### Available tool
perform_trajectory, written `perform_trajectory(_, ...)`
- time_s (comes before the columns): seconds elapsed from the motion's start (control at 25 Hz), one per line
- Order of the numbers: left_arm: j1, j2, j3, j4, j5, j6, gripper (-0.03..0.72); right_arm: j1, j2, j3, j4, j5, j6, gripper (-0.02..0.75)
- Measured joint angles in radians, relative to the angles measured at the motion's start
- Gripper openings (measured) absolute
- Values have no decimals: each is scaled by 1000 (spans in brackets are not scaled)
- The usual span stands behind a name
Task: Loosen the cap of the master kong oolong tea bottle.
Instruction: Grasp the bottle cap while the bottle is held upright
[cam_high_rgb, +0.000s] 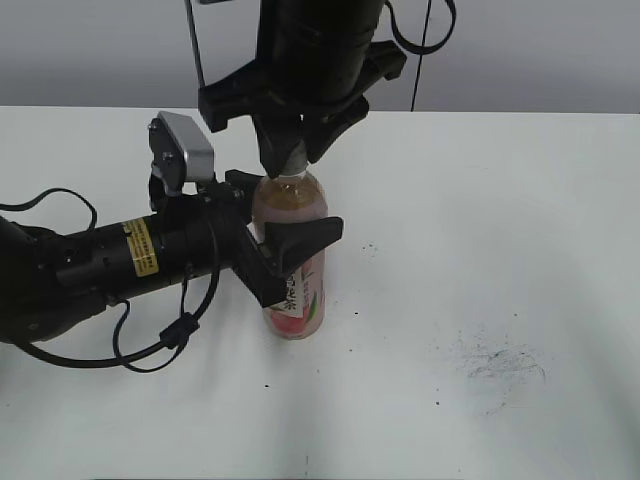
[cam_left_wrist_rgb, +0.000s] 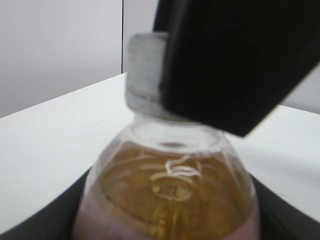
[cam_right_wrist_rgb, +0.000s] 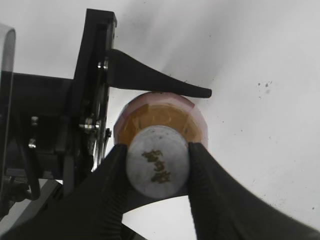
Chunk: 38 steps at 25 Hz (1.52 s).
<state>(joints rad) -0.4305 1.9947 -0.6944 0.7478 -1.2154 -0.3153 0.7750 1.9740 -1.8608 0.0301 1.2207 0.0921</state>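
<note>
The slim clear plastic tea bottle (cam_high_rgb: 292, 262) with pink label stands upright left of the white table's (cam_high_rgb: 500, 250) centre, clenched mid-body by the left gripper (cam_high_rgb: 285, 255) from the left, while the right gripper (cam_right_wrist_rgb: 158, 165) reaches straight down along its vertical axis, pinching the small round grey-white cap (cam_right_wrist_rgb: 158, 161).

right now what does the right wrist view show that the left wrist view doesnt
Only the right wrist view shows the top face of the cap with its printed marking, the right gripper with a jaw on each side of the cap, the left gripper against the bottle's side, and dark specks on the table. Only the left wrist view shows the cap's side wall, the neck and the tea surface with bubbles. Both show the cap, the bottle and the white table.
</note>
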Motion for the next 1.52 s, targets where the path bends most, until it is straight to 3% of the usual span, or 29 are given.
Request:
perform_trajectory(0.28,0,0,-1,-2,0,0,445,0,0,0,2,0,-123,280)
perform_trajectory(0.76,0,0,-1,-1,0,1,445,-2,0,0,9,-5,-756,276)
perform_trajectory(1.24,0,0,-1,4,0,6,445,-2,-1,-1,9,-5,-1161,276)
perform_trajectory(1.52,0,0,-1,23,-1,8,445,-4,-2,-2,46,-5,-1700,277)
